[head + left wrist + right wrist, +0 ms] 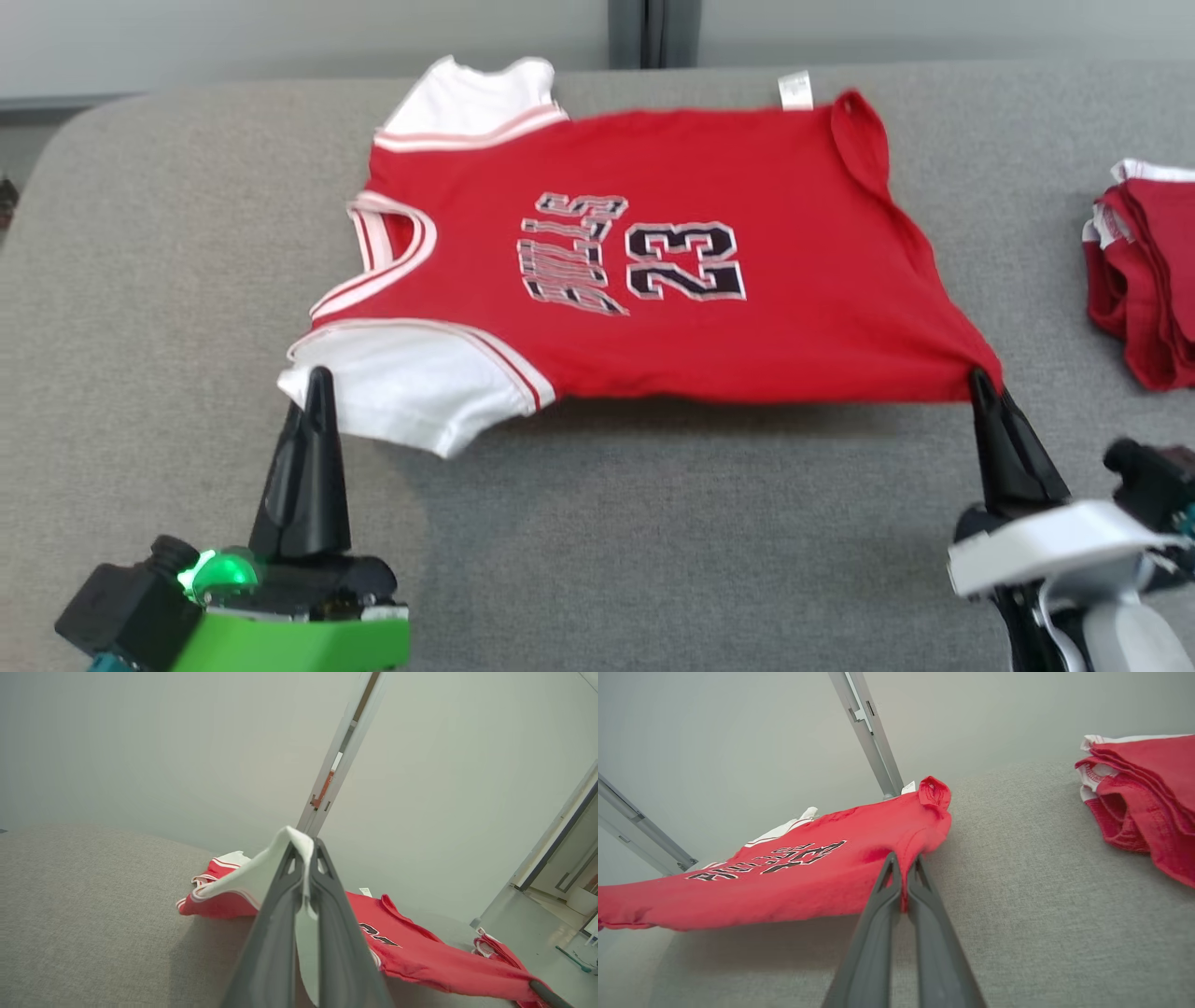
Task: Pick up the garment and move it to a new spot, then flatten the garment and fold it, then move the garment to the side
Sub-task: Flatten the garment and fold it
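Garment (653,261) between left pincer (319,375), right pincer (978,377)

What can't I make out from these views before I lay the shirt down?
- Red pile: cut off by the head view's right edge, so the piece count is unclear.
- Label on the far edge of the shirt: too small to read in head view.
- Shirt's underside: hidden by its own cloth in head view.
- Left claw: the white sleeve drapes over its tips in left wrist view, hiding how deep it bites.
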